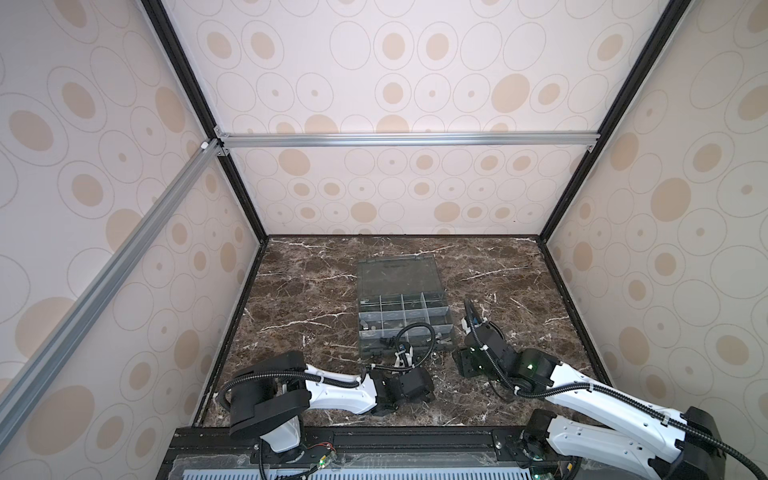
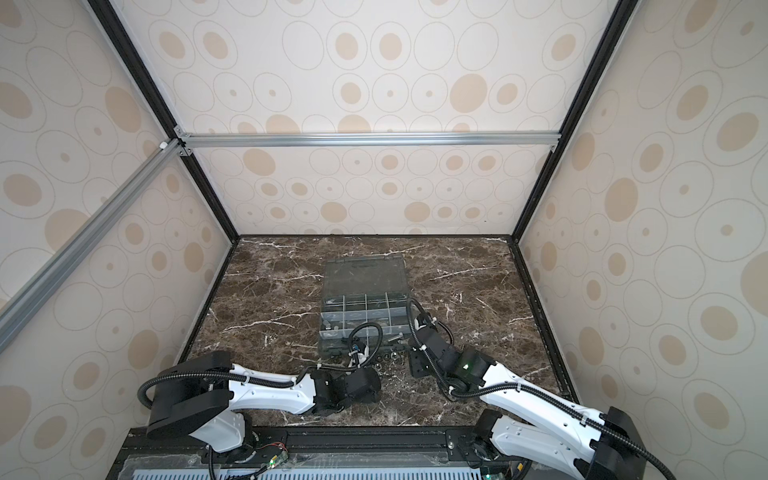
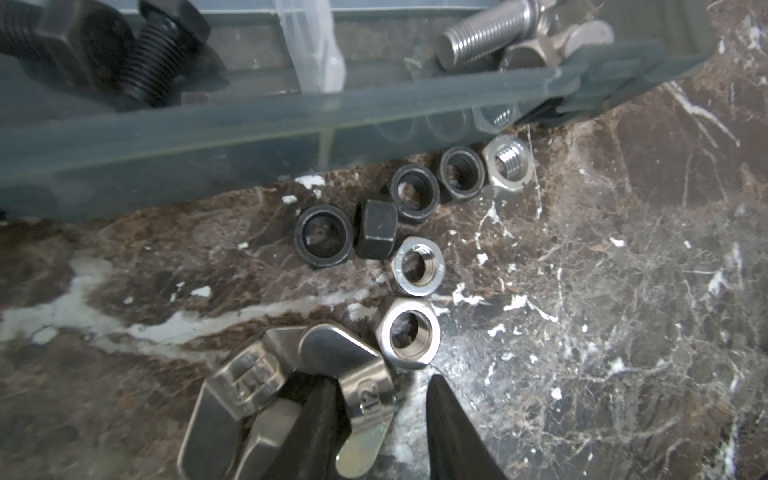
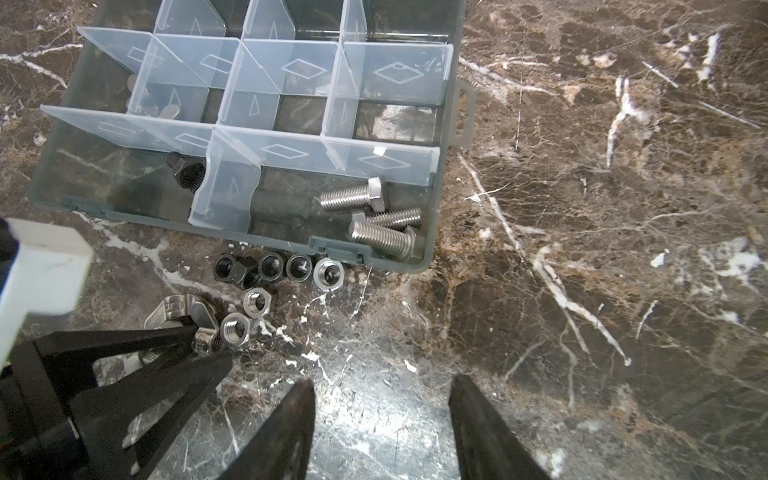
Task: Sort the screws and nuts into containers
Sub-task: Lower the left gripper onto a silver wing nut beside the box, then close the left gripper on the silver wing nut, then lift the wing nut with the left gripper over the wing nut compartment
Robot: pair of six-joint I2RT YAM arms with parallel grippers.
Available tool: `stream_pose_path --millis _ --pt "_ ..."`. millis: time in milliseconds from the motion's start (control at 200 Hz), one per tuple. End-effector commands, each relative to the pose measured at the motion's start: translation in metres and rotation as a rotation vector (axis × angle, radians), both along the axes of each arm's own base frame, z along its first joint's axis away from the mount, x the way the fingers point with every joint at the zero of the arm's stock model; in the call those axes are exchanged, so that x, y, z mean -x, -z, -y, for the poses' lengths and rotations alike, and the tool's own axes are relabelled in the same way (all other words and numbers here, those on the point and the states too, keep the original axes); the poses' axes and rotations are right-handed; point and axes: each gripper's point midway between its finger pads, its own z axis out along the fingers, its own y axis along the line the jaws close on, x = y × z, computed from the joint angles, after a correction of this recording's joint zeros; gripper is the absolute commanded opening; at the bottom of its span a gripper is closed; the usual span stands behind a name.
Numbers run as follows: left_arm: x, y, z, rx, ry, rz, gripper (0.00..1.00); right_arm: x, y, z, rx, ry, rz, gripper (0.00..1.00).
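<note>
The grey organizer box (image 1: 405, 320) (image 2: 365, 316) lies open, its lid flat behind it. In the right wrist view its containers (image 4: 286, 124) are formed by clear dividers. Silver screws (image 4: 353, 195) (image 3: 486, 29) fill the near corner one, and black screws (image 4: 187, 170) (image 3: 153, 62) lie beside them. Several black and silver nuts (image 3: 415, 193) (image 4: 299, 266) sit on the marble along the box's near wall. My left gripper (image 3: 380, 380) (image 4: 212, 344) stands open, straddling one wing of a silver wing nut (image 3: 361, 395), with a gap left at one finger. My right gripper (image 4: 382, 386) is open over bare marble.
A second wing nut (image 3: 245, 382) lies against the first. A silver hex nut (image 3: 409, 332) touches the straddled wing nut just past my left fingertips. The box wall (image 3: 208, 137) stands close beyond the nuts. Patterned walls enclose the table (image 1: 311, 291).
</note>
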Motion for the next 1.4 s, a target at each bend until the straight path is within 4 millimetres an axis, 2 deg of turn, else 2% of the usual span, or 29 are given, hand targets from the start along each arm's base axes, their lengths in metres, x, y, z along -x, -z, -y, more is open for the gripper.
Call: stream_pose_path --millis 0,410,685,930,1100,1330,1390 --pt "-0.009 -0.002 -0.008 -0.043 -0.035 0.029 0.35 -0.001 0.004 0.005 0.005 0.028 -0.003 0.56" --pt "-0.01 0.001 -0.014 -0.055 -0.042 0.027 0.23 0.0 0.004 0.006 0.0 0.029 -0.005 0.56" --pt "-0.011 -0.014 -0.021 -0.036 -0.055 0.052 0.2 0.0 0.004 0.006 0.0 0.03 -0.005 0.56" --pt "-0.012 -0.048 -0.02 0.054 -0.04 0.097 0.19 0.001 0.004 0.007 -0.002 0.031 -0.007 0.56" --pt "-0.02 -0.085 -0.027 0.138 -0.061 0.163 0.19 0.002 0.004 0.008 -0.006 0.033 -0.004 0.56" --pt "-0.054 -0.147 -0.054 0.269 -0.136 0.309 0.2 0.001 0.004 0.004 -0.012 0.028 -0.008 0.56" --pt "-0.066 -0.157 -0.064 0.26 -0.144 0.334 0.2 0.001 0.004 0.003 -0.012 0.026 -0.011 0.56"
